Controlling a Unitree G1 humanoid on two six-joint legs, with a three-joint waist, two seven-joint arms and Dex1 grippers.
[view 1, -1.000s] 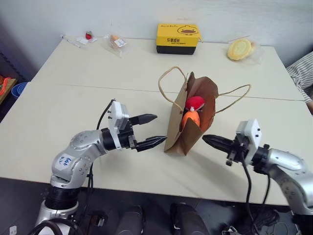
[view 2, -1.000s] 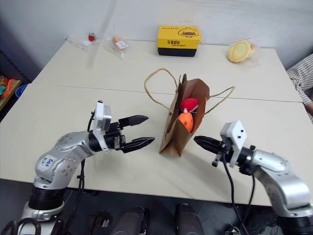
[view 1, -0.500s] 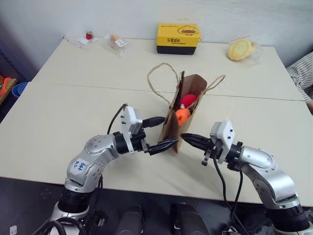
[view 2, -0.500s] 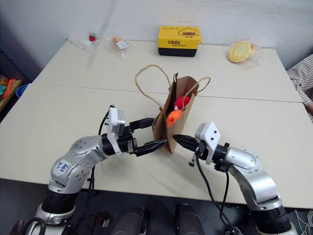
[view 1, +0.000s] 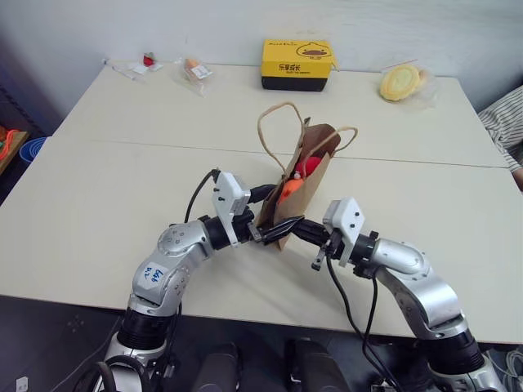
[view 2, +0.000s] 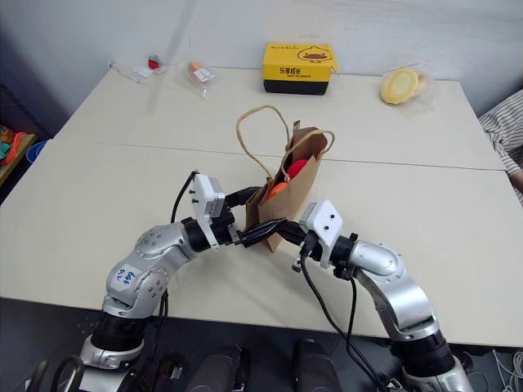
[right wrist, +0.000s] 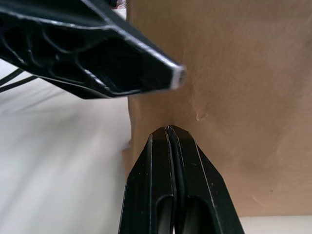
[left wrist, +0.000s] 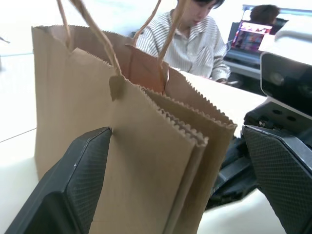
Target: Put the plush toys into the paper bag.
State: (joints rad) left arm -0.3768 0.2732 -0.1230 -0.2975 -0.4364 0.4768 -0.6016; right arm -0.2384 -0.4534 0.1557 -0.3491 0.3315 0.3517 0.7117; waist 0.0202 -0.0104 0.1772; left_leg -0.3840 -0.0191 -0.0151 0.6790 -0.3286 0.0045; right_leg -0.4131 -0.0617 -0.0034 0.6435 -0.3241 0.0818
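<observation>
On the pale table (view 1: 122, 163), near its front middle, the paper bag (view 1: 304, 192) stands upright with mouth up and both cord handles raised; it looks pinched narrow. Both plush toys already sit inside: red toy (view 1: 307, 166) near the top, orange toy (view 1: 288, 188) just below it, so the loading part of the task looks done and what remains is probably steadying or squaring the bag. Left tool (view 1: 263, 216) is spread wide, its fingers straddling the bag's lower end, one on each side of the folded edge per the left wrist view; not clamped, more a brace to keep the bag from tipping. Right tool (view 1: 301, 229) is clenched on nothing, closed tip pressed against the bag's lower side wall, likely pushing the paper in against the left tool. Far edge of the table: yellow-and-black box (view 1: 297, 64), wrapped yellow round item (view 1: 400, 82) toward the right corner, two small plastic packets (view 1: 194, 70) at the far left. Plain light wall behind. A person in a striped shirt (left wrist: 195, 44) sits beyond the table's right side.
</observation>
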